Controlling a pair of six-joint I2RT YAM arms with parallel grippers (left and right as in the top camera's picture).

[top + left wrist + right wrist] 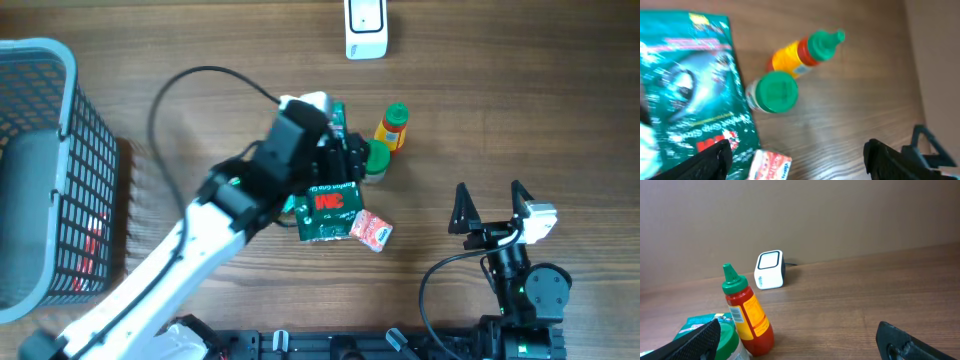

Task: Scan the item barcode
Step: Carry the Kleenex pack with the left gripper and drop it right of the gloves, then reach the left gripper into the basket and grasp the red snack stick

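Brown wood-grain tabletop runs across all three views, with a plain wall behind it in the right wrist view. Just below the middle of the overhead frame lies the flat dark-green glossy packet (325, 208). It carries a red logo and white print on the face turned up. No barcode can be made out on that face, so the code probably sits underneath or is too small to see.

The packet rests on the wood and nothing grips it. The left gripper (800, 157) hangs over its upper edge with the jaws spread wide, and nothing is held between them in the left wrist view. That reads as a grasp not made at this moment.

A small red-and-white sachet (372, 231) sits against the packet's lower right corner. A clear jar with a green lid (377, 160) stands just beside its upper right edge. Next to the jar an upright red sauce bottle with a yellow label and green cap (393, 128) crowds that side, which likely favours lifting from the left edge.

The white box-shaped scanner (365, 25) stands at the top edge, well apart, so the packet must be carried there. The right gripper (490, 195) waits at lower right, fully spread and empty. A grey mesh basket (60, 120) fills the left edge.
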